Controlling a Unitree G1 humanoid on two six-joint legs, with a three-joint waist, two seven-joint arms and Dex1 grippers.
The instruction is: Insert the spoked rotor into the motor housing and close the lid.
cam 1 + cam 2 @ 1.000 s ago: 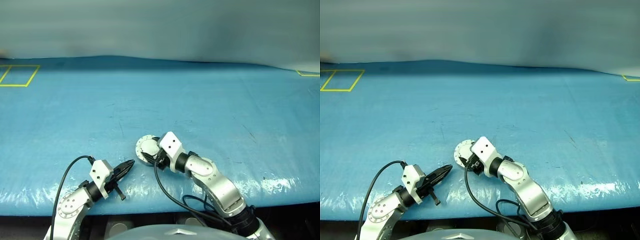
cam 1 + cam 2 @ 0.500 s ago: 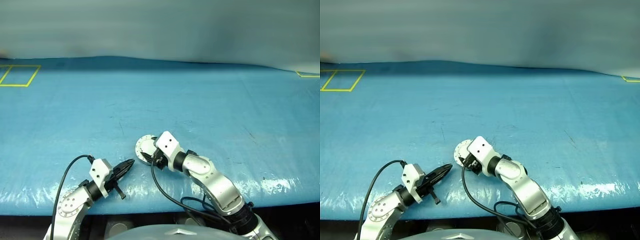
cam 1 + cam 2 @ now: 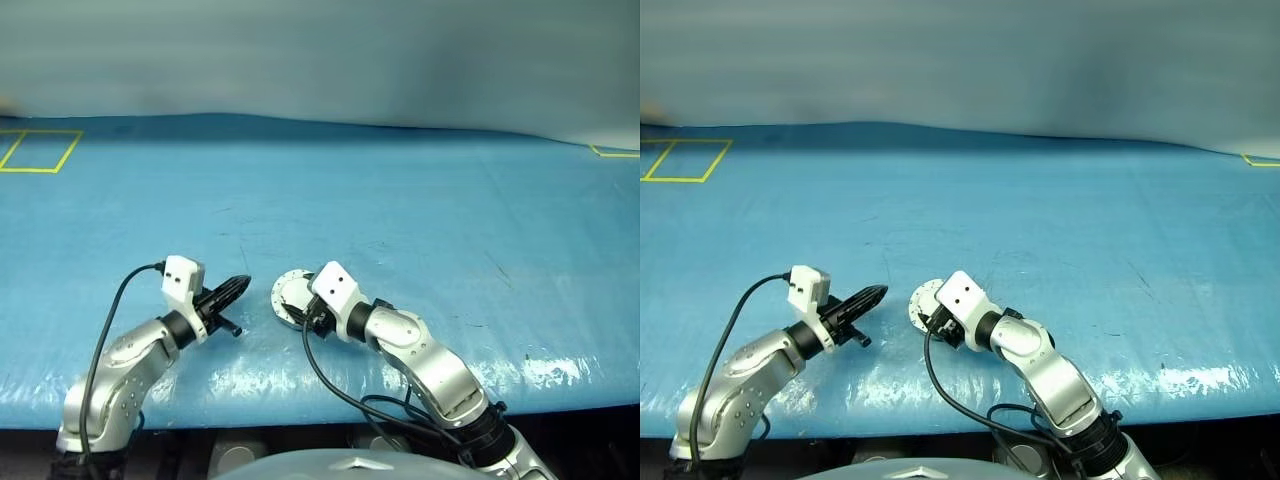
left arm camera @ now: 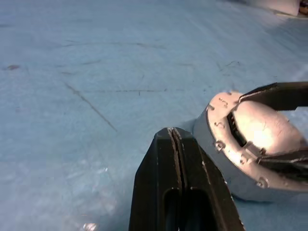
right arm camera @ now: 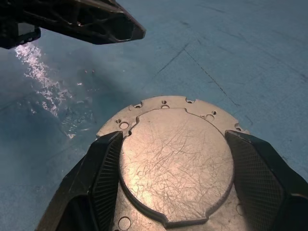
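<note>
The motor housing (image 3: pixel 288 296) rests on the blue table, a round silver-grey piece with small holes along its rim (image 5: pixel 162 102). The lid (image 5: pixel 175 159) lies flat on top of it, plain scratched grey face up. My right gripper (image 5: pixel 173 140) is shut on the housing, one black finger (image 5: pixel 103 175) on each side of the lid's raised centre. My left gripper (image 3: pixel 243 283) is shut and empty, hanging just left of the housing with its tips (image 4: pixel 172 132) pointing at the rim, a small gap between. The spoked rotor is hidden.
The blue table cover (image 3: pixel 420 210) stretches far back and to both sides. Yellow tape squares mark the far left (image 3: pixel 38 150) and far right (image 3: pixel 612 149) corners. A glossy wrinkled strip (image 3: pixel 540 370) runs along the near edge.
My left gripper has lifted from the near table edge, moved forward and rolled, and now points at the housing from the left. The right gripper and the housing have stayed in place.
</note>
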